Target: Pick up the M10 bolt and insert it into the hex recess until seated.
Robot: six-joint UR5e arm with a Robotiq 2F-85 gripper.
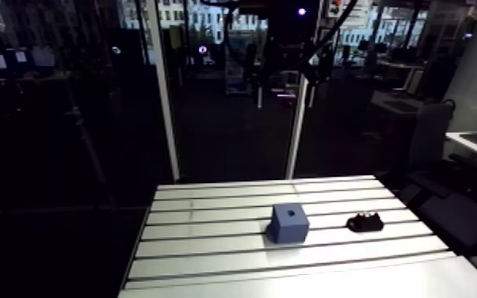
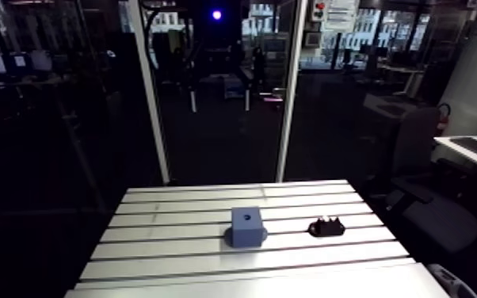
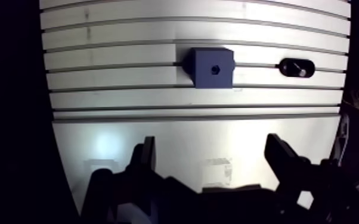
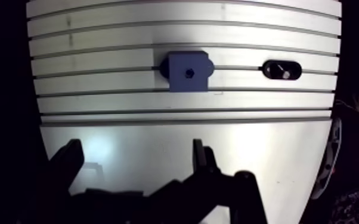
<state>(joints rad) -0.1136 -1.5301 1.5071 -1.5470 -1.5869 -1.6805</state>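
Plainly, the pincer (image 3: pixel 212 143) gapes wide and empty (blue block (image 3: pixel 211 67) well ahead, dark holder (image 3: pixel 296 67) beside it).

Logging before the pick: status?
Two-finger gripper open, empty. Metal bolt rests in black holder, beside blue cube block with hex recess. Nothing blocking on slotted aluminium table.

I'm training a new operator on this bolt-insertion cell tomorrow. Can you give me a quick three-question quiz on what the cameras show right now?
1. True or false: the gripper has something clamped between its fingers.
2. The hole in the blue block is on: A) its top face; B) a side face; C) its underside.
3. Fill in: on the table, the block and the black holder stand ____ (touching or apart).
Key: 1 false; 2 A; 3 apart.
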